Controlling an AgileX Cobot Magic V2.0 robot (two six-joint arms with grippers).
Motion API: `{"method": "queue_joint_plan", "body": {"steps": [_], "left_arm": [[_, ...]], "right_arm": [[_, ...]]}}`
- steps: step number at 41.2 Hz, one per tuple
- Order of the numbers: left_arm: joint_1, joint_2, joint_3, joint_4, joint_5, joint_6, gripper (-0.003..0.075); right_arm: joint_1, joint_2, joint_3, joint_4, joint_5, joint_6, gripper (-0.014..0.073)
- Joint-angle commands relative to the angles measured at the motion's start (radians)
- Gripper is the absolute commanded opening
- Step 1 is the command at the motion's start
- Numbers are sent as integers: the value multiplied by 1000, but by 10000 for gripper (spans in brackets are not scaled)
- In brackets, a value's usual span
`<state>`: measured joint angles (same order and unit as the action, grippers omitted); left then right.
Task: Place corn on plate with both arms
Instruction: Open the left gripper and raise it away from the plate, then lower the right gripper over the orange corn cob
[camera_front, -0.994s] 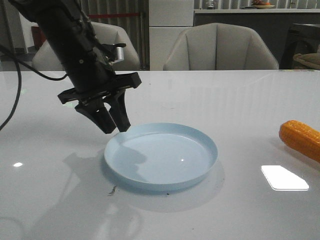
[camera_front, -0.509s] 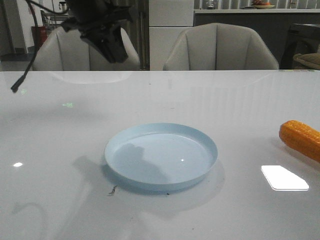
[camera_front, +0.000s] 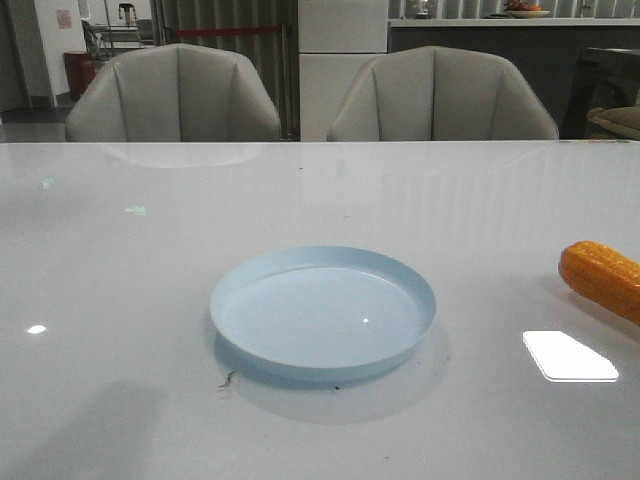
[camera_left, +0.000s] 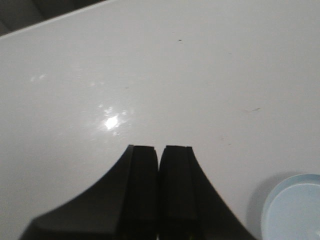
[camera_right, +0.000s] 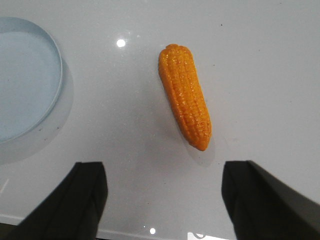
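Your glossy white tabletop (camera_front: 150, 260) is slick. The round, pale blue plate (camera_front: 322, 310) sits empty, off beside your right hand (camera_right: 162, 200), whose spread fingers hover short of the deep orange-yellow corn cob (camera_right: 185, 95); a skewed pinch could roll it away. Your left hand (camera_left: 160, 192) is pressed together.

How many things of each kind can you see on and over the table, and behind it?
Corn: 1
Plate: 1
Chairs behind the table: 2, one on the left, one on the right
End effectors: 2, the left end effector with its fingers together, the right end effector spread wide over the corn
Total: 6
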<state>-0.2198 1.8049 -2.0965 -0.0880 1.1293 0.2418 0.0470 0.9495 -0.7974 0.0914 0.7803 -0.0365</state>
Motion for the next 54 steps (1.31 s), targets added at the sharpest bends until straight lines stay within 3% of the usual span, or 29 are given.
{"method": "queue_joint_plan", "body": {"steps": [1,10,24,32,45,54], "left_arm": [[37,-114,25,14,-37,-13,86],[86,-287,371,15,-148,25,86],[86,-665,1068,8,-636,-37,86],[86,-832,1335,7,-721,-37,86],[86,-910,1424,7,-690,-37,86],[86,-908,1422,7,-694,-37,86]], "right_arm": [[1,-9,-37,8,-45,-2,583],[1,-9,-37,8,-45,-2,583],[1,-9,-37,8,-10,-2,583],[1,9,-40,-8,-25,-2,583],[1,82,-86,-8,-32,-141,583],[1,166,-188,-8,-20,-145,583]]}}
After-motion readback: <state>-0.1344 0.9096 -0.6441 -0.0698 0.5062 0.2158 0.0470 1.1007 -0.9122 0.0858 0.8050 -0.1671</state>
